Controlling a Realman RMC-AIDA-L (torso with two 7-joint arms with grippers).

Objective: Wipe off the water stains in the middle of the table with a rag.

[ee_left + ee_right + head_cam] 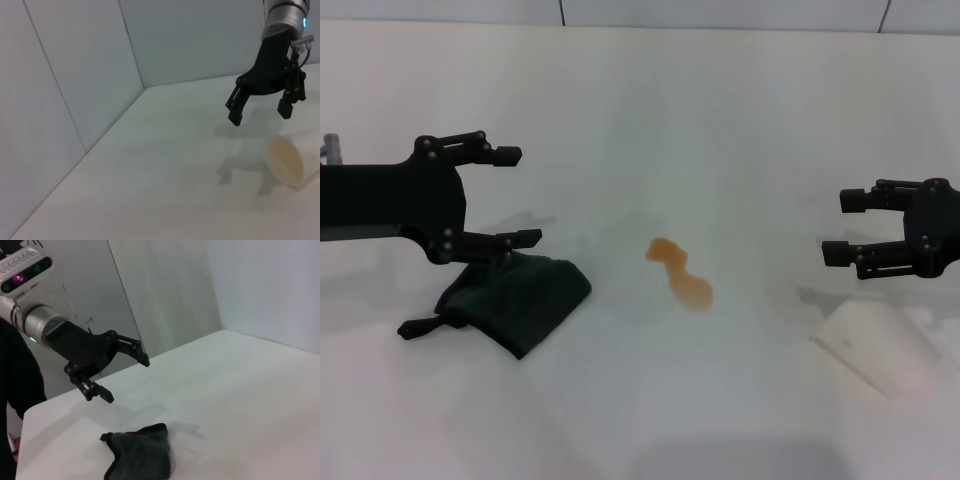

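The water stains are a small orange-brown two-lobed puddle in the middle of the white table. The rag, dark green-black with a loop tab at its left corner, lies crumpled on the table left of the puddle. It also shows in the right wrist view. My left gripper hovers open well above the table near the rag's far edge, holding nothing; the right wrist view shows it too. My right gripper is open and empty at the right, above the table; it also shows in the left wrist view.
A white paper cup lies on its side at the front right, below my right gripper; the left wrist view shows its open mouth. Grey wall panels stand beyond the table's far edge.
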